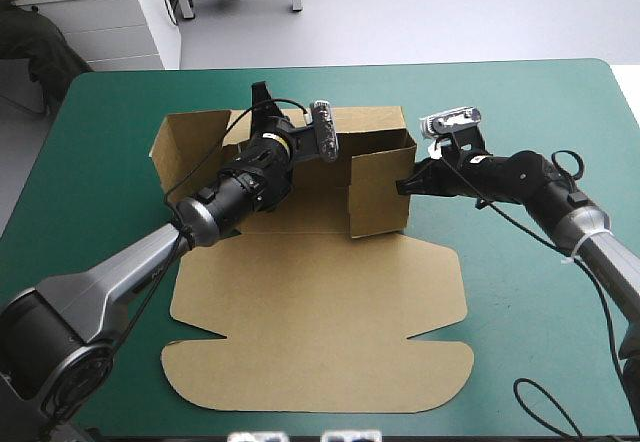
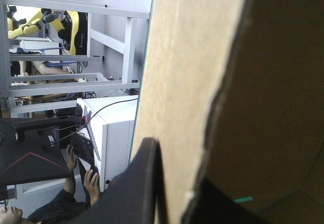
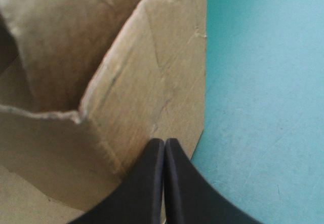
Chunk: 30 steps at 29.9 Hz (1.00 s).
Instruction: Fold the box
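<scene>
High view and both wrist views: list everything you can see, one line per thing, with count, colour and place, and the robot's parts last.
box: one, brown, mid-table; walls raised on its far part, the lid panel flat toward the near edge.
table cover: one, teal-green, under the box and showing all round it.
left claw: one, black fingers, at the box's far wall, shut on the box with the wall between its fingers.
right claw: one, black fingers, shut, tips against the outer face of the box's right wall.
</scene>
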Available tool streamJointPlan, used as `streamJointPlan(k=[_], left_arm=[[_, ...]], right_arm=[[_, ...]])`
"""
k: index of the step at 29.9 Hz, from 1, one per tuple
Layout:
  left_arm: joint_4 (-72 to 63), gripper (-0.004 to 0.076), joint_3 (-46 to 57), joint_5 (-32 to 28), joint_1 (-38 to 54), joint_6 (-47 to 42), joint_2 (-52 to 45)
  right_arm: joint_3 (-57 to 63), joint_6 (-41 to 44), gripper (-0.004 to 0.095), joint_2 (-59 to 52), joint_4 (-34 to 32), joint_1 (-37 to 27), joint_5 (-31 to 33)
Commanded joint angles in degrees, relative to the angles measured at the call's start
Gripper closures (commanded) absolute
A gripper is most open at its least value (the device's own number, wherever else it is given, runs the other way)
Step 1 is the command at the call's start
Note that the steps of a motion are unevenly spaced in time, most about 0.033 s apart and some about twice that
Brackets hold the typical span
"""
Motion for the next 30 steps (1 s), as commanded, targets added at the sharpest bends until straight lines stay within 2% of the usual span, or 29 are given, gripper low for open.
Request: streamJointPlan(k=[1, 7, 14, 18, 22, 26, 30], left_arm=[[-7.09, 0.0731, 1.3, 1.95, -0.72, -0.78, -1.0], [-6.73, 0.0731, 5.0, 1.95, -0.72, -0.61, -1.0], [-6.73, 0.0731, 5.09, 2.23, -0.72, -0.61, -1.0], [-6.73, 0.0731, 5.09, 2.23, -0.72, -0.61, -1.0], [-6.86, 0.0731, 5.09, 2.23, -0.83, -0.61, -1.0], [-7.21, 0.0731, 5.09, 2.01, -1.57, -0.48, -1.0], [-7.12, 0.0731, 5.09, 2.12, -2.68, 0.57, -1.0]], right_arm=[[-1.16, -6.57, 0.092, -2.88, 4.76, -0.31, -1.3], [-1.16, -9.84, 0.0803, -4.06, 4.35, -0.31, 3.01], [-1.16, -12.16, 0.053, -4.06, 4.35, -0.31, 8.6], [-1.16, -12.89, 0.0459, -4.06, 4.35, -0.31, 11.25], [-1.16, -12.88, 0.0405, -3.95, 4.61, -0.31, 11.48], [-1.16, -13.49, 0.0273, -2.55, 6.49, 0.12, 9.0], [-1.16, -15.21, 0.0252, -0.37, 8.51, 2.37, 5.37]])
